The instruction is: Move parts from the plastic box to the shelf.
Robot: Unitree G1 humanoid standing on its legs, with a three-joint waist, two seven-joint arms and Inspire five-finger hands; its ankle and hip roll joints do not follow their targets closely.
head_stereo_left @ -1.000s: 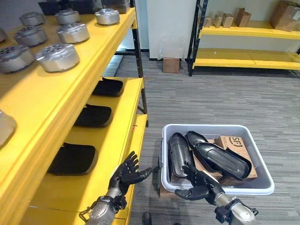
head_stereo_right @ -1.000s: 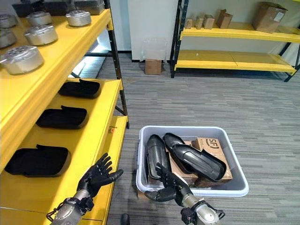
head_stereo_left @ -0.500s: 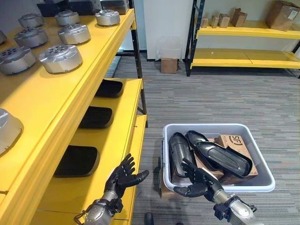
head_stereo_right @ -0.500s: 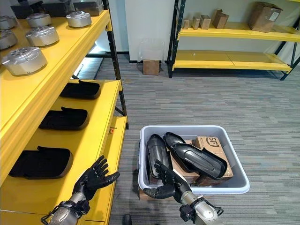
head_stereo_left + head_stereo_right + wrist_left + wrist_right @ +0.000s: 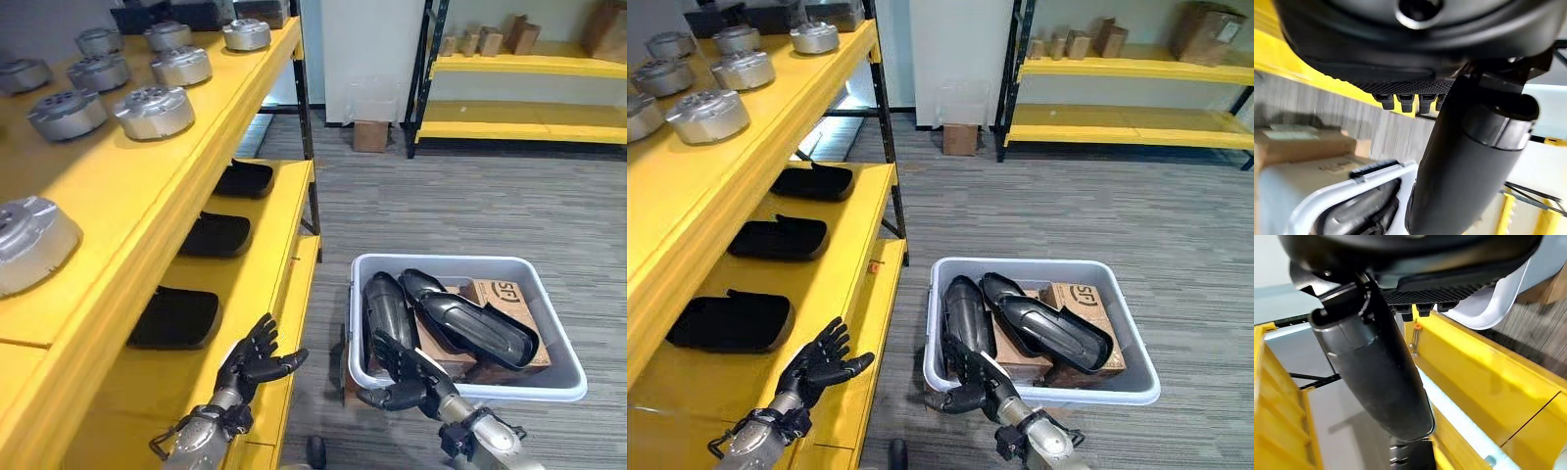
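A grey plastic box (image 5: 563, 338) stands on the floor to the right of the yellow shelf (image 5: 284, 264). In it lie three long dark curved parts (image 5: 387, 308) (image 5: 470, 323) beside a cardboard carton (image 5: 509, 299). My right hand (image 5: 402, 377) is open, fingers spread, at the box's near left rim, holding nothing. My left hand (image 5: 257, 357) is open too, hovering over the front edge of the lower shelf board. Three black parts (image 5: 176, 315) (image 5: 216, 235) (image 5: 245, 179) lie in a row on that board.
Several round silver parts (image 5: 152, 110) sit on the upper shelf board. A second yellow rack (image 5: 519, 113) with cartons stands at the back right, and a small carton (image 5: 370, 135) rests on the floor by the wall. Grey carpet lies between.
The camera has shifted, so the whole scene sits further right. Both hands stay open and in much the same place, the right one by the box rim.
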